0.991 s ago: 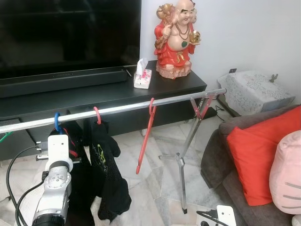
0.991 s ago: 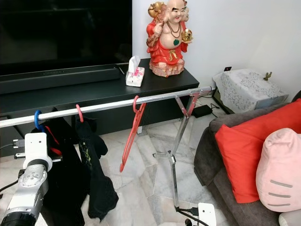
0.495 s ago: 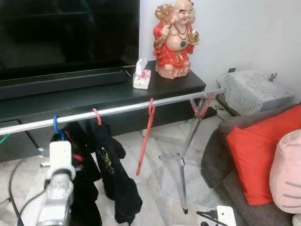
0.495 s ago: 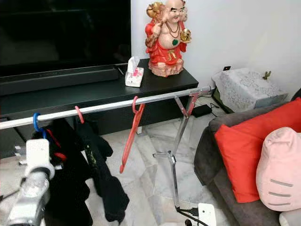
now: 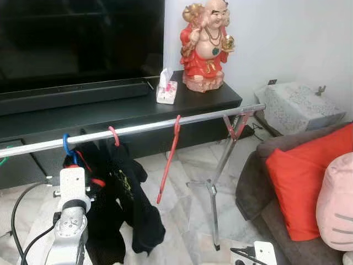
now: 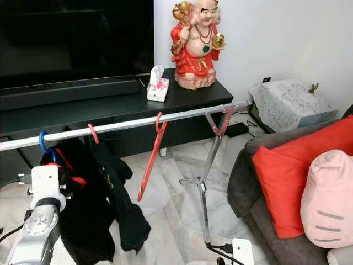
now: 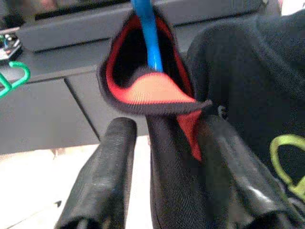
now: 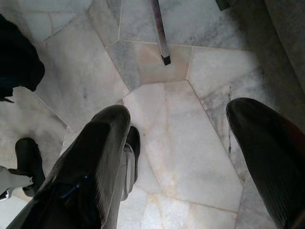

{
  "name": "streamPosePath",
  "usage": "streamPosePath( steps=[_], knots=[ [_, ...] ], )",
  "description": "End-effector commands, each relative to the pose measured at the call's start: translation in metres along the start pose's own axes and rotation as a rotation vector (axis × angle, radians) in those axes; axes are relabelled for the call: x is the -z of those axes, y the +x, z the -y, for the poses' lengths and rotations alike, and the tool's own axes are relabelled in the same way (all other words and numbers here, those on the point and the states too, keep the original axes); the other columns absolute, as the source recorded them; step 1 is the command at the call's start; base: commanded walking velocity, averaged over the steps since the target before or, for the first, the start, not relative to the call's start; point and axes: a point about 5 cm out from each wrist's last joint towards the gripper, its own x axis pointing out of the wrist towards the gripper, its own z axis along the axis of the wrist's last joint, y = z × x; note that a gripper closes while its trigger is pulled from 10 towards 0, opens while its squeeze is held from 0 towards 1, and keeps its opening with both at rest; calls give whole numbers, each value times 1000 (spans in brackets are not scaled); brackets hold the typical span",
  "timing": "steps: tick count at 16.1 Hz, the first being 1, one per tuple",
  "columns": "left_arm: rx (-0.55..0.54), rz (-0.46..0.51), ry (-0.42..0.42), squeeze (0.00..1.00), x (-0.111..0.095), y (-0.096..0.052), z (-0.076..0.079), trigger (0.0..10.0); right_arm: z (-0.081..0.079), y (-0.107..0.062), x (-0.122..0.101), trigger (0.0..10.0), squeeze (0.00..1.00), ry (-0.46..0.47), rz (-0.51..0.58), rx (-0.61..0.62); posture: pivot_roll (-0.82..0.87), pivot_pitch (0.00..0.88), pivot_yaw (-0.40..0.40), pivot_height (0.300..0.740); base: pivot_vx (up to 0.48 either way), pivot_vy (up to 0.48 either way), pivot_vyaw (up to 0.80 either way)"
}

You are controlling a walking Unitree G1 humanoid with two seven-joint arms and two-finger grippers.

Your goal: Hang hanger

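Note:
A silver rail (image 5: 143,128) crosses the scene on a folding stand. Three hangers hook onto it: a blue hanger (image 5: 66,144) carrying a black garment with red collar lining (image 7: 157,90), a pink hanger (image 5: 113,135) with a black printed garment (image 5: 132,204), and a bare red hanger (image 5: 168,160) that tilts. My left arm (image 5: 69,221) is raised just below the blue hanger. My left gripper (image 7: 167,126) straddles that garment's shoulder, open, with a sliver of floor between one finger (image 7: 112,162) and the cloth. My right gripper (image 8: 178,114) hangs low over the marble floor, open and empty.
Behind the rail stands a black TV bench (image 5: 110,110) with a tissue box (image 5: 167,88) and a red statue (image 5: 207,47). A green hanger (image 7: 12,78) sits further left. To the right is a sofa with a red cushion (image 5: 309,176). A rack leg (image 5: 212,210), a power strip (image 5: 262,254) and cables lie on the floor.
The two black garments have swung to the right on their hangers. My left wrist has shifted slightly, still below the rail. The red hanger's lower end has swung a little left.

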Motion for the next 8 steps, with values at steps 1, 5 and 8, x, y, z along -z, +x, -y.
streamPosePath(
  steps=[1,5,8],
  knots=[
    [10,28,-25,1000,-4,-7,-1,10000,2,0,1,10000,0,3,-5,7,-32,0,-87,740,0,0,0],
    [47,111,30,1000,-7,-43,-7,10000,3,-1,2,10000,0,1,-5,7,-25,0,-89,740,0,0,0],
    [60,108,66,1000,0,-65,-15,10000,4,-1,2,10000,0,0,-3,8,-17,0,-90,740,0,0,0]
  ],
)
